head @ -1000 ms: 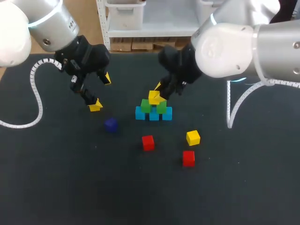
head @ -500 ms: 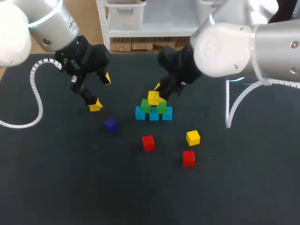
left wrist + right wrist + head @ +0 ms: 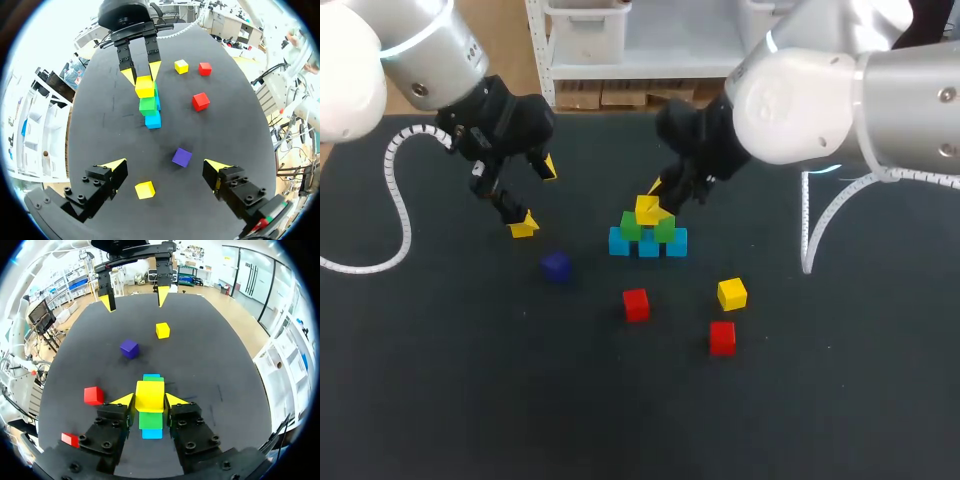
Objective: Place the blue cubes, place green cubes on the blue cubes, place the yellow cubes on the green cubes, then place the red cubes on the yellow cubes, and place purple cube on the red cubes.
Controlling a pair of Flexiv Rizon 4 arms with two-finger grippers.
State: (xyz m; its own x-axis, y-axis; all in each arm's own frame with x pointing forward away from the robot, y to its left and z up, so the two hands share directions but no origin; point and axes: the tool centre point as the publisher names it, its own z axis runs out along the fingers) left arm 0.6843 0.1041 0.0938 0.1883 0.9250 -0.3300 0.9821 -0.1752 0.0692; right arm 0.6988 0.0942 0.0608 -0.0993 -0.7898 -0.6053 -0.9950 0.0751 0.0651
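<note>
Resting on the green cubes (image 3: 665, 231), a yellow cube (image 3: 150, 392) is clamped from both sides by the right gripper (image 3: 150, 400), straight ahead of the wrist, so the coming move is judged to turn on a clean release and lift. The stack is carried by the blue cubes (image 3: 677, 242), toward the middle of the table's (image 3: 440, 400) far edge. The left gripper (image 3: 165, 164) is held wide open to the left of the stack (a spare cube (image 3: 144, 190) lies under it). Nothing is seen to differ from half a second ago.
</note>
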